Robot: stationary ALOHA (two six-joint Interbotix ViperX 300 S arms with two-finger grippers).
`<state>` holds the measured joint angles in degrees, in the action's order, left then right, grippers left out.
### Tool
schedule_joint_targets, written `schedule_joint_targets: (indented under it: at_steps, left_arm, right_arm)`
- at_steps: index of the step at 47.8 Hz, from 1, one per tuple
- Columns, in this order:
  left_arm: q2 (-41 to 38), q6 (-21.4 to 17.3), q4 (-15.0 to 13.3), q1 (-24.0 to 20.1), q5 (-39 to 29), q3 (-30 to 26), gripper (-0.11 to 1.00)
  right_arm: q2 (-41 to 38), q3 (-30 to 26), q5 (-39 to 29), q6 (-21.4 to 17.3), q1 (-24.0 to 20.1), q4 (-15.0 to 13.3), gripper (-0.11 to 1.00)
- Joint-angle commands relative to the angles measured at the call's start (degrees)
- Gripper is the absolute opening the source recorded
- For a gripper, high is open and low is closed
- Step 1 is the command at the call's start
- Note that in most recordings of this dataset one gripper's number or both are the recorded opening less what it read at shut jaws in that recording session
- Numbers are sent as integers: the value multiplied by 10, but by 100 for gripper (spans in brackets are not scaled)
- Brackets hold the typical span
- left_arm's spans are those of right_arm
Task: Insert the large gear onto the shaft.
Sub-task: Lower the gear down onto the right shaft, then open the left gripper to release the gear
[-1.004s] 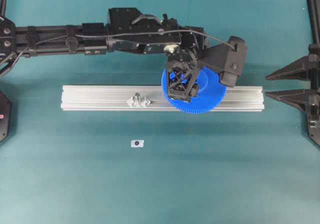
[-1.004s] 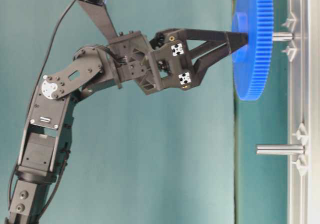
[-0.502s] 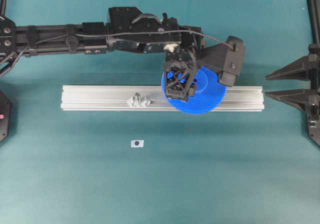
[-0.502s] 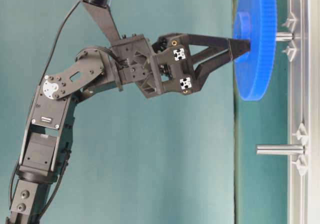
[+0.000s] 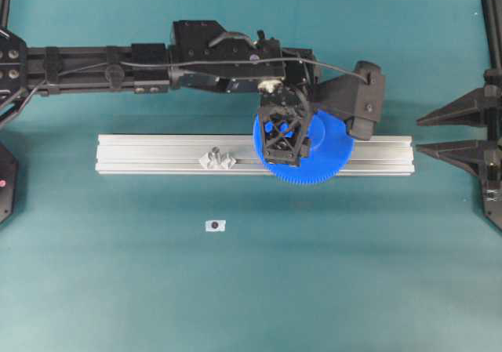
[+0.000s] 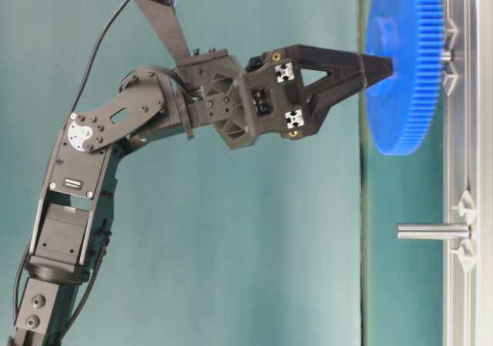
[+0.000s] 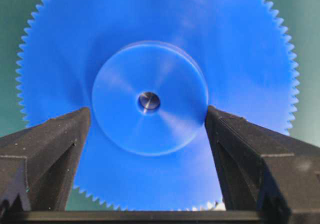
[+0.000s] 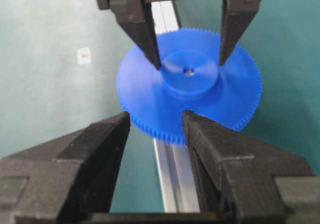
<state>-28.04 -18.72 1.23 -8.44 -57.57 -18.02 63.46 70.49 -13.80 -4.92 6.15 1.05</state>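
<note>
The large gear (image 5: 321, 157) is a bright-blue toothed disc lying flat over the silver rail. It also shows in the table-level view (image 6: 412, 92) and the right wrist view (image 8: 150, 104). The shaft's grey tip (image 7: 148, 102) shows inside the gear's centre hole, and a short stub (image 6: 446, 55) shows between gear and rail. My left gripper (image 5: 282, 136) is above the gear, its fingers (image 7: 60, 144) against both sides of the raised hub (image 7: 150, 129). My right gripper (image 5: 420, 134) is open and empty at the right end of the rail, apart from the gear (image 8: 156, 116).
The aluminium rail (image 5: 157, 154) runs left to right across the table. A second bare pin in a clear mount (image 5: 216, 159) stands on it left of the gear, and shows at table level (image 6: 431, 230). A small white sticker (image 5: 215, 225) lies in front.
The gear has slid further down the shaft, closer to the rail. My left gripper has followed it down, still at the hub. The right arm has not moved.
</note>
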Motion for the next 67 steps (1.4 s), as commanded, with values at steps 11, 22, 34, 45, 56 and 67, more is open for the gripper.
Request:
schedule_joint_targets:
  at_steps: [11, 22, 34, 45, 56, 67]
  left_arm:
    - [14, 4, 4, 1, 7, -6, 86]
    - [20, 4, 4, 0, 9, -6, 86]
    - [36, 7, 3, -1, 29, 1, 86]
    - [68, 19, 1, -1, 54, 33, 86]
    - [100, 47, 1, 2, 67, 69, 86]
    - [135, 51, 1, 4, 114, 112, 86]
  right_arm:
    - [-2, -8, 3, -5, 1, 0, 57]
    - [-2, -8, 3, -6, 2, -1, 57]
    - [0, -7, 3, -5, 1, -1, 57]
    - [9, -7, 3, -6, 1, 0, 57]
    - [11, -5, 3, -5, 2, 0, 57]
    - [11, -3, 3, -6, 2, 0, 57]
